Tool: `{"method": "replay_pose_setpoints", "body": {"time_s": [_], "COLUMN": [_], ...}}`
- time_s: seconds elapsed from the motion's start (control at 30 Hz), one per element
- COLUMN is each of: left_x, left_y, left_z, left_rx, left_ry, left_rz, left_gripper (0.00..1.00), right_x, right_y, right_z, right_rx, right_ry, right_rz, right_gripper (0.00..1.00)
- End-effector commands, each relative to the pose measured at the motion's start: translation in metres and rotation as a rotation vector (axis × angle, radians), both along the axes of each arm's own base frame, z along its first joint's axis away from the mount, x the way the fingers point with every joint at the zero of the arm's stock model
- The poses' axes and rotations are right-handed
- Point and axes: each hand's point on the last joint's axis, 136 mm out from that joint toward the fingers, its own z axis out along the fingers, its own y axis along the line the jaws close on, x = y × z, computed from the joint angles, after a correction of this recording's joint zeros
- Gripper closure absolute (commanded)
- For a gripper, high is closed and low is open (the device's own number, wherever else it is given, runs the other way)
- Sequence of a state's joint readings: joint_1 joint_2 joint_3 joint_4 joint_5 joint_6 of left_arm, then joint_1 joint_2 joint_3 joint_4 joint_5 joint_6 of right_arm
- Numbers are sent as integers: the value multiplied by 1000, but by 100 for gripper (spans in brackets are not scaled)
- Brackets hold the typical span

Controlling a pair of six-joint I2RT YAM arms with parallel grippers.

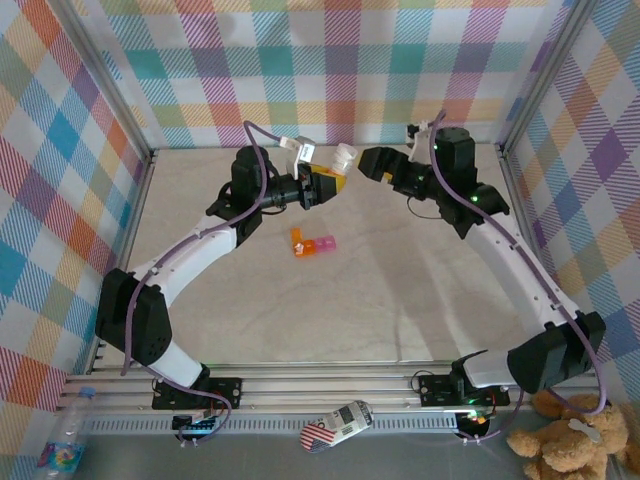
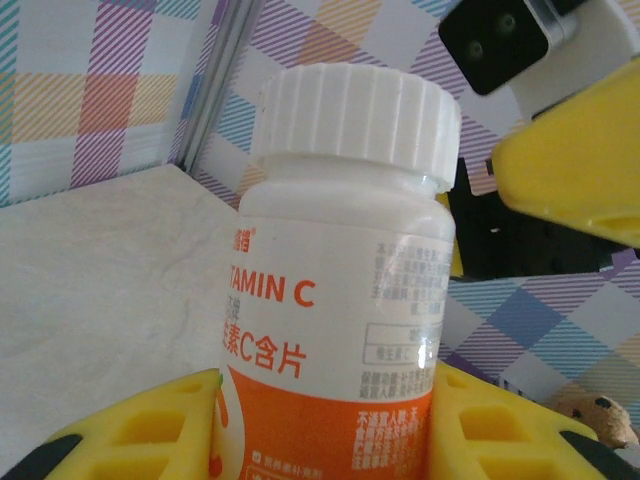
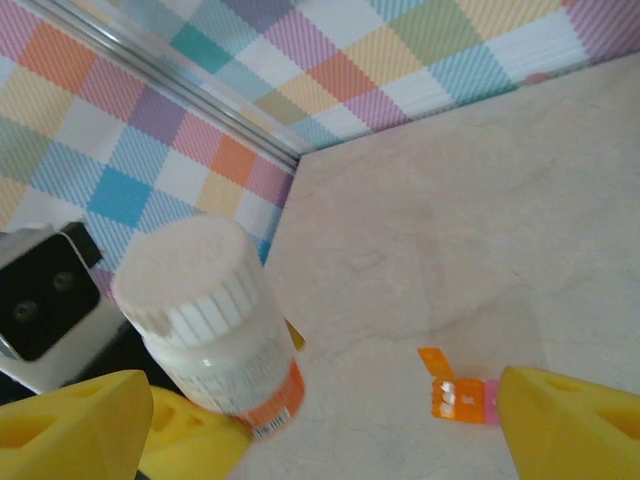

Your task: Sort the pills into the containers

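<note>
On the table (image 1: 400, 300), the containers (image 1: 313, 243) lie; contents indiscernible.

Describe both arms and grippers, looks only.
Both alike: left arm and right arm have white links, black joint housings and a lilac cable running along each. A green light glows on the right arm. The left gripper and right gripper have dark bodies, chunky yellow fingers with moulded recesses, and a white-cased camera.

On the bottle (image 2: 340, 330) the label reads "TAMIN C", its first letters cut off, with "素C含片" beneath; the smaller print is illegible
</note>
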State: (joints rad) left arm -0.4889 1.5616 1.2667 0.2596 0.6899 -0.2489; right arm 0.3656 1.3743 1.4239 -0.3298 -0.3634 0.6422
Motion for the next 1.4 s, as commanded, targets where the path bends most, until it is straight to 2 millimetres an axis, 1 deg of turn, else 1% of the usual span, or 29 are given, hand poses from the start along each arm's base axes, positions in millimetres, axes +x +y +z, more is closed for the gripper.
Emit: {"method": "replay_pose_setpoints", "body": {"time_s": [0.0, 0.23, 0.33, 0.47, 0.5, 0.57, 0.63, 0.77, 0.93, 1.17, 1.37], "left_x": [-8, -4, -3, 1, 3, 7, 12, 23, 35, 44, 48], "left_y": [6, 13, 14, 13, 12, 12, 11, 10, 12, 12, 14], "left_z": [41, 54, 57, 57, 57, 57, 57, 55, 54, 50, 47], "left_rx": [-49, -65, -63, -66, -67, -68, -73, -82, -87, -84, -78], "left_ry": [-77, -108, -115, -105, -103, -105, -102, -93, -84, -68, -61], "left_rz": [-6, 3, 3, 7, 8, 16, 21, 23, 17, 3, -7], "left_gripper": [100, 100, 100, 100, 100, 100, 100, 100, 100, 100, 100], "right_x": [7, 22, 26, 32, 33, 40, 44, 50, 57, 65, 70], "right_y": [8, 7, 9, 11, 12, 14, 18, 24, 32, 40, 50], "right_z": [29, 57, 69, 77, 78, 72, 71, 72, 76, 76, 68], "right_rx": [37, 64, 85, 91, 92, 90, 106, 134, 159, 185, 191], "right_ry": [-77, -128, -151, -165, -167, -152, -147, -145, -162, -171, -158], "right_rz": [47, 54, 76, 99, 102, 108, 118, 145, 184, 213, 238], "right_gripper": [11, 11, 11, 11, 11, 11, 11, 12, 17, 17, 18]}}
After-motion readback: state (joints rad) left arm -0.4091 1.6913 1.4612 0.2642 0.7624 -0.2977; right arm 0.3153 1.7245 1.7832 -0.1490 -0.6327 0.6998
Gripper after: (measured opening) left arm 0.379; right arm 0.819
